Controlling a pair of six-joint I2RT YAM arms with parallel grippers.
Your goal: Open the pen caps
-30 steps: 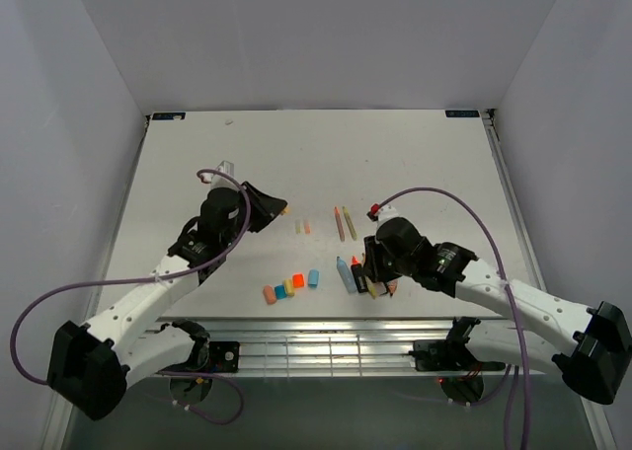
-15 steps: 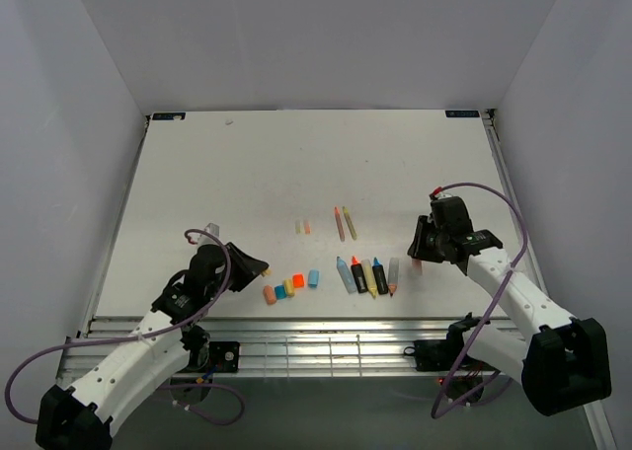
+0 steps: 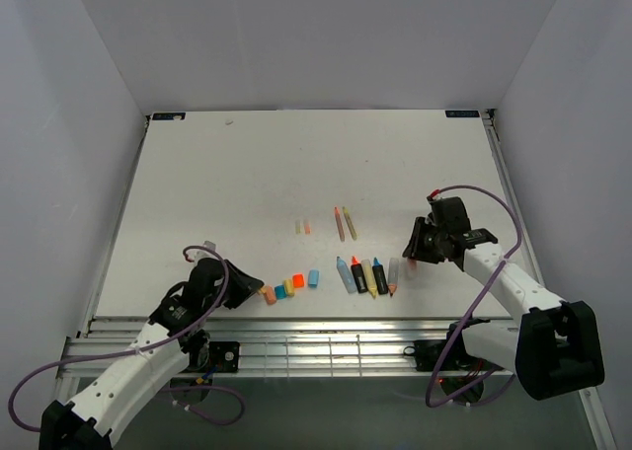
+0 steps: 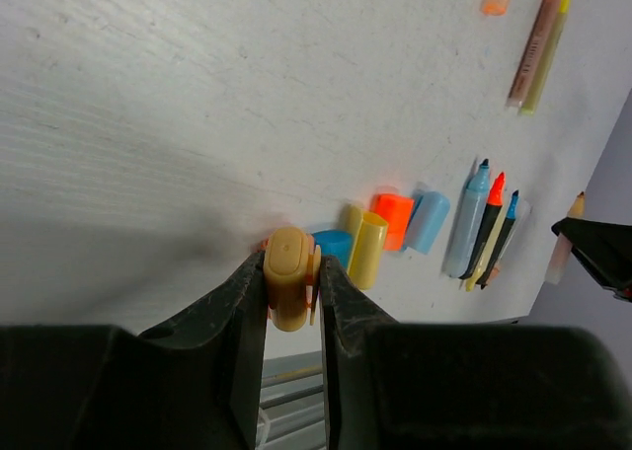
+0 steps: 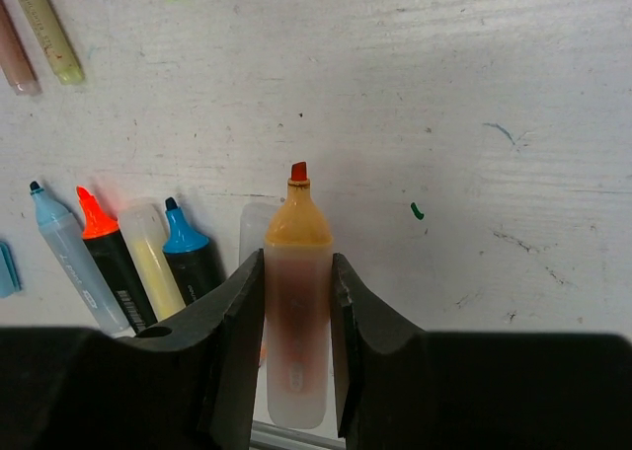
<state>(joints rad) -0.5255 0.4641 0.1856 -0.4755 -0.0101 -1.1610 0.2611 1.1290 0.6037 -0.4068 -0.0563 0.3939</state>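
- The left claw [image 4: 291, 274] is clamped narrowly on a tan pen cap [image 4: 287, 297].
- The right claw [image 5: 296, 272] is closed around an orange-tipped marker barrel [image 5: 296, 332].

White arm shells [image 3: 128, 356], black joints, looping purple cables [image 3: 474, 187], black left hand [image 4: 291, 268], black right hand [image 5: 296, 262]
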